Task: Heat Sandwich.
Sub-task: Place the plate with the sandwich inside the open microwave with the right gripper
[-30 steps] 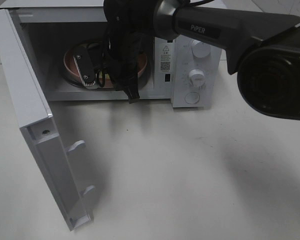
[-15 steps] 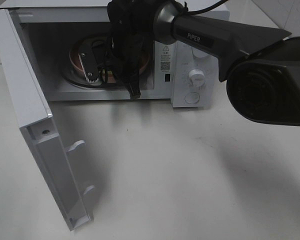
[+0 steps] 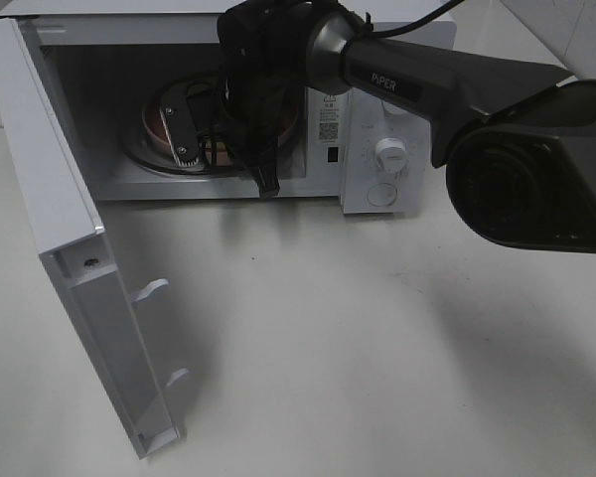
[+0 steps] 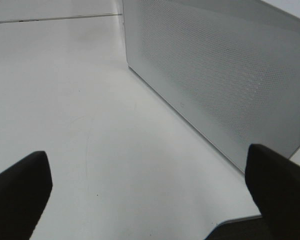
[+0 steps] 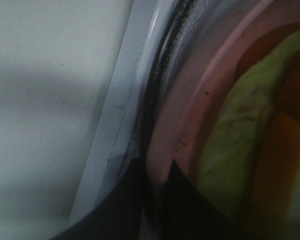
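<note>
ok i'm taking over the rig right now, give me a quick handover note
Left gripper: open, empty, over the table beside the microwave.
Right gripper: inside the microwave, fingers either side of the plate rim; gripping or released, cannot tell.
Sandwich: on the plate, in the microwave.
Door: wide open.
Done: sandwich is in.
Left: free the plate, pull the arm out, close the door, probably turn a dial.
</note>
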`<action>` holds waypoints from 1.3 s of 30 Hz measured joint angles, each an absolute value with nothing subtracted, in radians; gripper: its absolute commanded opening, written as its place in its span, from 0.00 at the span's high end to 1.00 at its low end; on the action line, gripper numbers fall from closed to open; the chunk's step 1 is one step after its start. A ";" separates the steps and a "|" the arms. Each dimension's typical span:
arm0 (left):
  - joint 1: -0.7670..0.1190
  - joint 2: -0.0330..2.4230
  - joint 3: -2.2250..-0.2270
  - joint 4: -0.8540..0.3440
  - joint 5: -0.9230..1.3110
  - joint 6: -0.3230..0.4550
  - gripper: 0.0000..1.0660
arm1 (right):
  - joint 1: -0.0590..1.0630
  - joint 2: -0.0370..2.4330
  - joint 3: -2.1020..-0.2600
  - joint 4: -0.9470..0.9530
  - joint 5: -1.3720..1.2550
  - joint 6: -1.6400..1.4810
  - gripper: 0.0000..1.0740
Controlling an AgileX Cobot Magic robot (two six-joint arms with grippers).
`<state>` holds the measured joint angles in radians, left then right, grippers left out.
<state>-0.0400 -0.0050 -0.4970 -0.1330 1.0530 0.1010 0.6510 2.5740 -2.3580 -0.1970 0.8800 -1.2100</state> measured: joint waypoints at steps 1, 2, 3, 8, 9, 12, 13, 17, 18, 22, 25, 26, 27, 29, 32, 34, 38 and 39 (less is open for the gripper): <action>-0.040 -0.005 -0.497 -0.133 1.053 0.101 0.05 | 0.651 2.574 -2.359 -0.197 0.878 -1.210 0.82; -0.040 -0.005 -0.497 -0.133 1.053 0.101 0.05 | 0.651 2.574 -2.359 -0.197 0.876 -1.210 0.79; -0.040 -0.005 -0.497 -0.133 1.053 0.101 0.05 | 0.651 2.575 -2.359 -0.197 0.876 -1.210 0.73; -0.040 -0.005 -0.497 -0.133 1.053 0.101 0.05 | 0.651 2.578 -2.359 -0.197 0.876 -1.210 0.54; -0.040 -0.005 -0.497 -0.133 1.053 0.101 0.05 | 0.651 2.578 -2.359 -0.197 0.876 -1.210 0.51; -0.040 -0.005 -0.497 -0.133 1.053 0.101 0.05 | 0.651 2.571 -2.343 -0.196 0.866 -1.210 0.42; -0.040 -0.005 -0.497 -0.133 1.053 0.101 0.05 | 0.651 2.568 -2.333 -0.196 0.860 -1.210 0.39; -0.040 -0.005 -0.497 -0.133 1.053 0.101 0.05 | 0.651 2.544 -2.281 -0.178 0.834 -1.210 0.31; -0.040 -0.005 -0.497 -0.133 1.053 0.101 0.05 | 0.651 2.535 -2.263 -0.174 0.821 -1.210 0.29; -0.040 -0.005 -0.497 -0.133 1.053 0.101 0.05 | 0.651 2.490 -2.189 -0.166 0.761 -1.210 0.27; -0.040 -0.005 -0.497 -0.133 1.053 0.101 0.05 | 0.651 2.467 -2.155 -0.166 0.738 -1.210 0.27; -0.040 -0.005 -0.497 -0.133 1.053 0.101 0.05 | 0.651 2.442 -2.116 -0.166 0.719 -1.209 0.28; -0.040 -0.005 -0.497 -0.133 1.053 0.101 0.05 | 0.651 2.432 -2.095 -0.164 0.707 -1.209 0.28; -0.040 -0.005 -0.497 -0.133 1.053 0.101 0.05 | 0.651 2.419 -2.072 -0.163 0.693 -1.209 0.28; -0.040 -0.005 -0.497 -0.133 1.053 0.101 0.05 | 0.651 2.368 -1.986 -0.162 0.631 -1.194 0.29; -0.040 -0.005 -0.497 -0.133 1.053 0.101 0.05 | 0.651 2.353 -1.961 -0.162 0.610 -1.184 0.29; -0.040 -0.005 -0.497 -0.133 1.053 0.101 0.05 | 0.651 2.278 -1.822 -0.160 0.497 -1.150 0.29; -0.040 -0.005 -0.497 -0.133 1.053 0.101 0.05 | 0.651 2.278 -1.822 -0.160 0.497 -1.150 0.29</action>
